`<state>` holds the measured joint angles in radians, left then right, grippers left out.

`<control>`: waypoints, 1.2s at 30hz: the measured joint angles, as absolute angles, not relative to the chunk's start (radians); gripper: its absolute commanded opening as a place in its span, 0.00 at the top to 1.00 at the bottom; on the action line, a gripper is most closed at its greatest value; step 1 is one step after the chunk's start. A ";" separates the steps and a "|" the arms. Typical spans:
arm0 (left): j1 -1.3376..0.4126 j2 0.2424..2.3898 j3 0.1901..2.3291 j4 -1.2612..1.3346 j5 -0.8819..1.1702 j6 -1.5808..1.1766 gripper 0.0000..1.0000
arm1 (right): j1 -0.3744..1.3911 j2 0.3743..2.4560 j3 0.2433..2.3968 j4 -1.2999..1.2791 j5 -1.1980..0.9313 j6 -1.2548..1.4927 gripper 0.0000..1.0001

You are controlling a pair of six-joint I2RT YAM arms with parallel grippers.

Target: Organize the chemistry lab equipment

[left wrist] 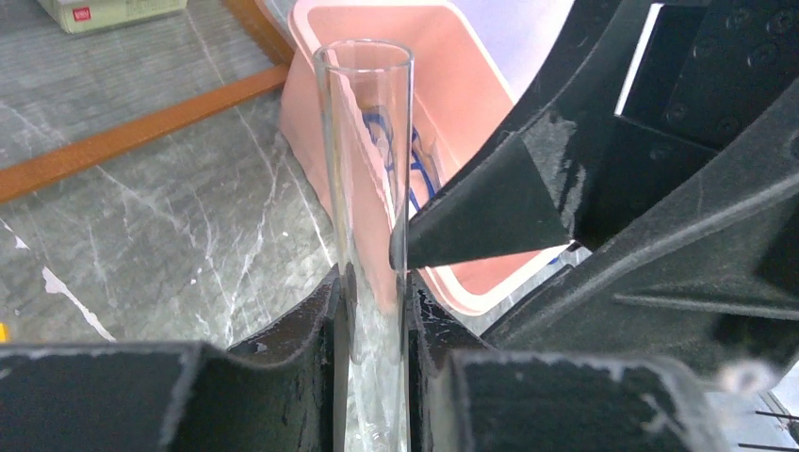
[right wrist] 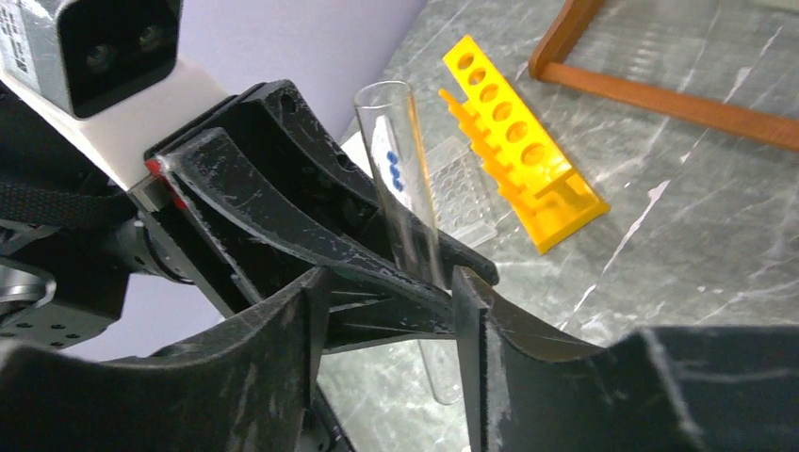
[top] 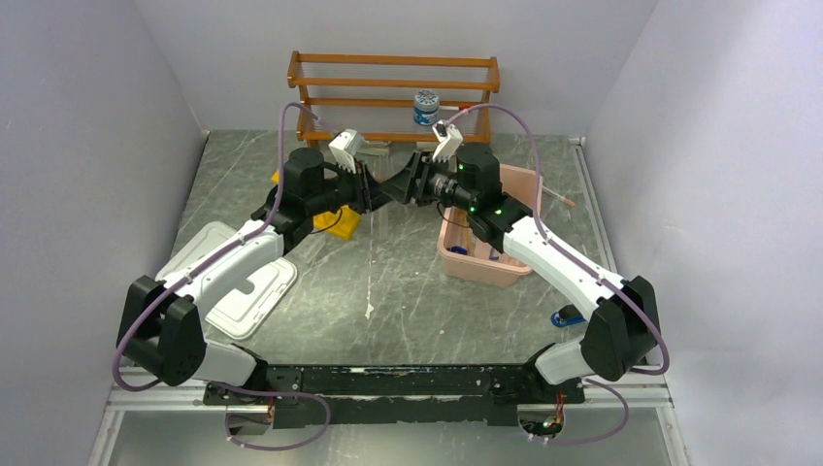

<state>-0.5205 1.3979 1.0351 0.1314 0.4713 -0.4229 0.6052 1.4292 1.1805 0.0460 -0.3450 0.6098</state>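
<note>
A clear glass test tube (left wrist: 363, 160) stands upright between the fingers of my left gripper (left wrist: 375, 292), which is shut on its lower part. Its open rim points up in the right wrist view, where the tube (right wrist: 400, 179) shows blue marks. My right gripper (right wrist: 391, 292) is open, its jaws standing wide on either side of the tube and the left fingers. One right fingertip (left wrist: 471, 221) rests against the tube's side. Both grippers (top: 388, 184) meet in mid-air over the table's middle. The yellow test-tube rack (right wrist: 518, 160) lies on the table behind the left arm.
A pink bin (top: 485, 262) holding blue items sits under the right arm. A wooden shelf (top: 393, 97) with a white-lidded jar (top: 425, 107) stands at the back. A white tray (top: 243, 291) lies front left, and a clear plastic piece (right wrist: 462, 193) lies beside the rack.
</note>
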 measured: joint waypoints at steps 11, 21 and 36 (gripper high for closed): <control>-0.519 1.398 1.039 0.156 0.461 -0.439 0.95 | 0.600 1.396 1.105 0.229 -0.246 0.640 0.43; -0.521 1.398 1.039 0.162 0.478 -0.453 0.95 | 0.588 1.426 1.156 0.267 -0.223 0.616 0.41; -0.521 1.398 1.039 0.177 0.495 -0.461 0.95 | 0.588 1.489 1.185 0.210 -0.361 0.476 0.64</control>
<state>-0.5209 1.3975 1.0393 0.1772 0.4946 -0.4606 0.5880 1.4891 1.1854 0.2104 -0.3611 0.4763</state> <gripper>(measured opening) 0.237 0.418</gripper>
